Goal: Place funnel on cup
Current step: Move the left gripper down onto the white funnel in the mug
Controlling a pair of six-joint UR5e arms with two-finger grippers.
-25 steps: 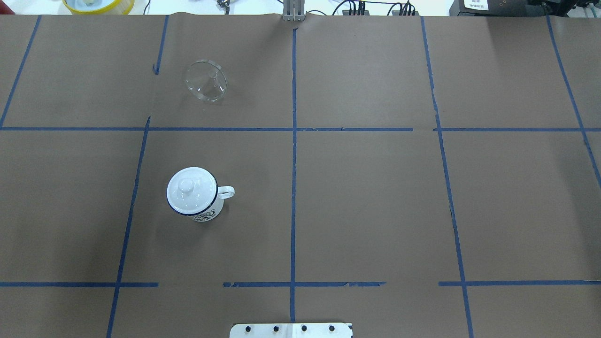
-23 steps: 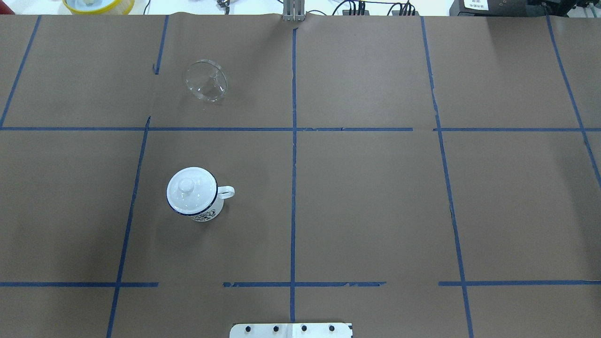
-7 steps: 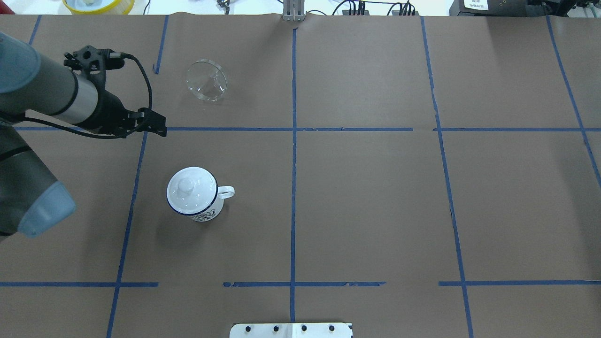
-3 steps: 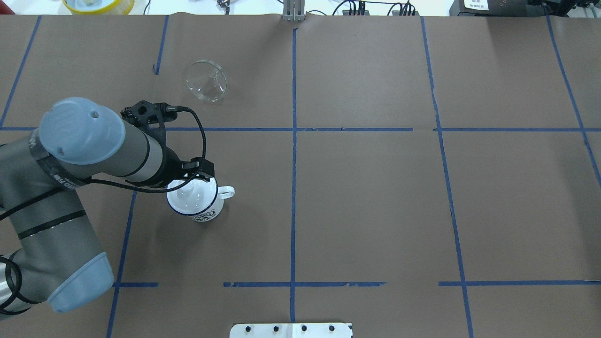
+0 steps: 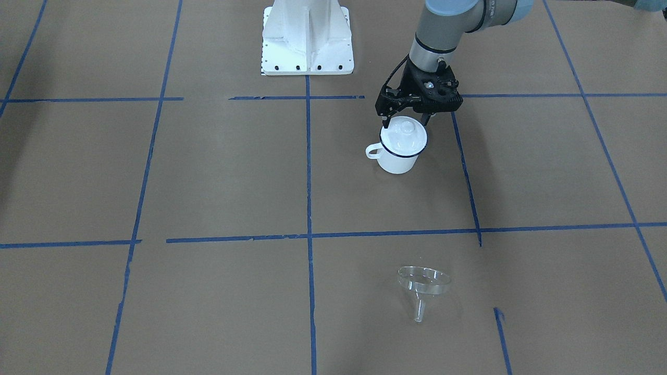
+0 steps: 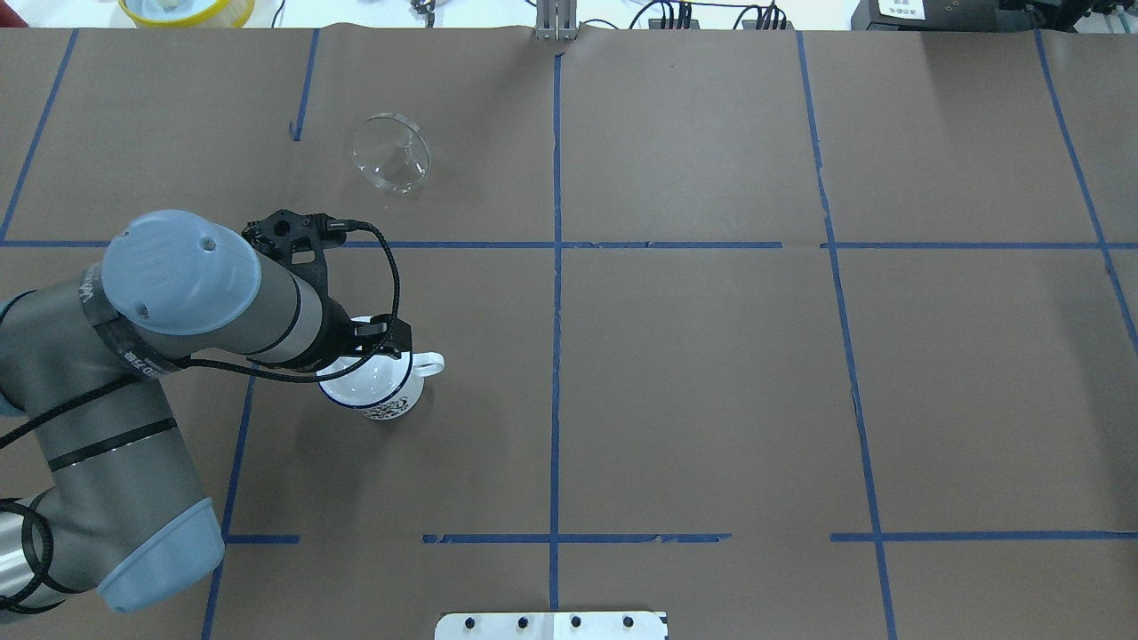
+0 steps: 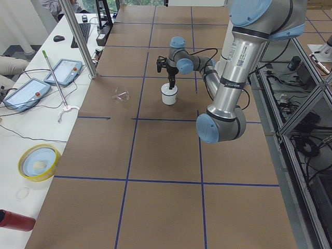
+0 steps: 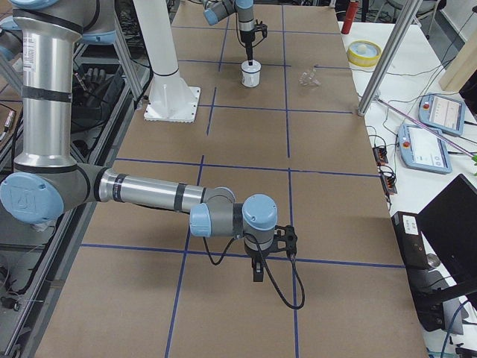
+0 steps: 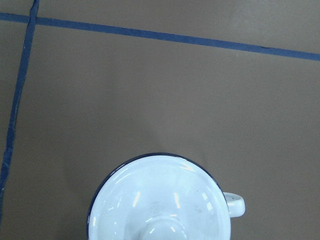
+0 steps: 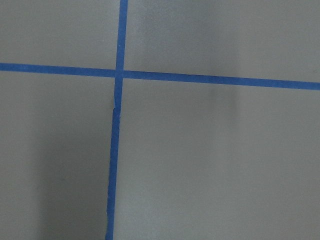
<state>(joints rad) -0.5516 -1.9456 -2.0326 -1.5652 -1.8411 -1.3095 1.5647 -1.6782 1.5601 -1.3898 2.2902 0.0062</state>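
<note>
The cup (image 5: 397, 159) is a white mug with a dark blue rim and stands left of the table's middle, handle toward the centre line. A white domed lid (image 5: 404, 136) with a knob sits on it. My left gripper (image 5: 406, 122) is open and hangs just above the lid, one finger on either side of the knob. The left wrist view looks straight down on the lid (image 9: 160, 197). The clear funnel (image 6: 391, 153) lies on its side farther out, apart from the gripper. My right gripper (image 8: 257, 270) points down at bare table; I cannot tell if it is open.
The white robot base (image 5: 307, 36) stands at the table's near edge. A yellow bowl (image 6: 187, 9), tablets (image 7: 62, 70) and a metal pole (image 7: 78, 36) are beyond the far edge. Blue tape lines cross the brown paper.
My left arm came in from the left and swung over the cup. In the last half second it shifted a little closer over the lid. Funnel and cup have not moved.
</note>
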